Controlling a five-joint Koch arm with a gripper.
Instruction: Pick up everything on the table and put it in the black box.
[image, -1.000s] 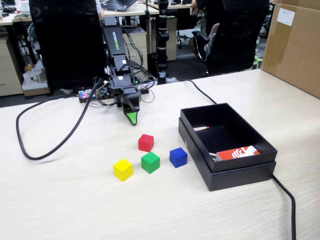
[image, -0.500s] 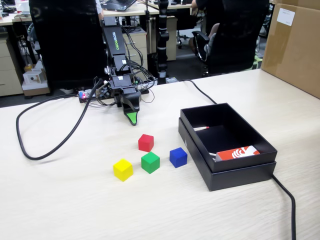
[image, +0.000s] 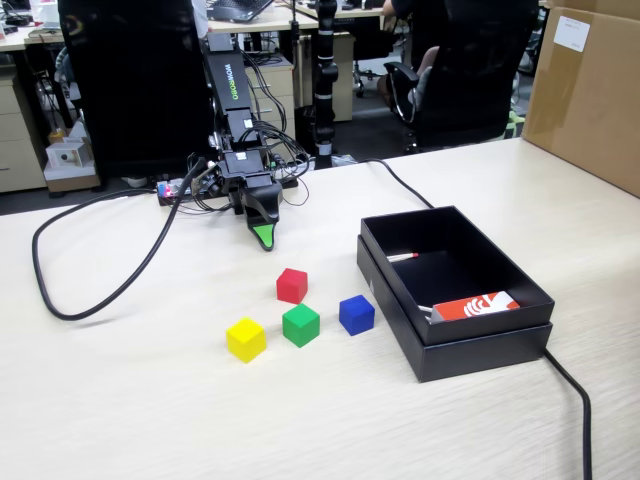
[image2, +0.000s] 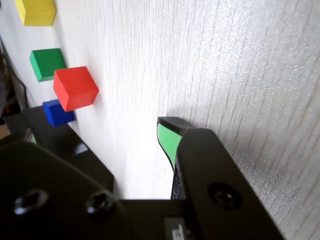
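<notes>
Office clutter fills the top of the fixed view, dark chairs and desks behind, with a brown carton (image: 588, 90) at the upper right; below it the pale wood-grain bench (image: 130, 400) spreads wide and mostly bare. Nothing has changed over the last second: my claw (image: 263, 236) hangs where it hung, tip down near the bench just left of centre, and the cubes sit where they sat; I judge the task has not begun, with all four still to collect.

Whether my claw is apart or together I cannot tell; only one green-faced tip shows in the fixed view, and just a sliver of the other in the wrist view.

The red cube (image: 292, 285) lies nearest, just below my tip in the fixed view and at the left of the wrist view; the green cube (image: 300, 324) sits below it, the yellow cube (image: 245, 339) to the lower left, the blue cube (image: 356, 314) to the right; all stand apart from one another, though closely grouped. The black box (image: 486, 348) stands at centre right, near the blue cube, its thin walls upright; a red-and-white card (image: 477, 306) lies inside against the near wall.

Open bench surrounds the cluster to the left and below; a black cable (image: 70, 300) loops at the left, well apart; another cable (image: 577, 400) trails from the box toward the lower right. I would take the red cube first, lifting clear of the box wall before crossing.
</notes>
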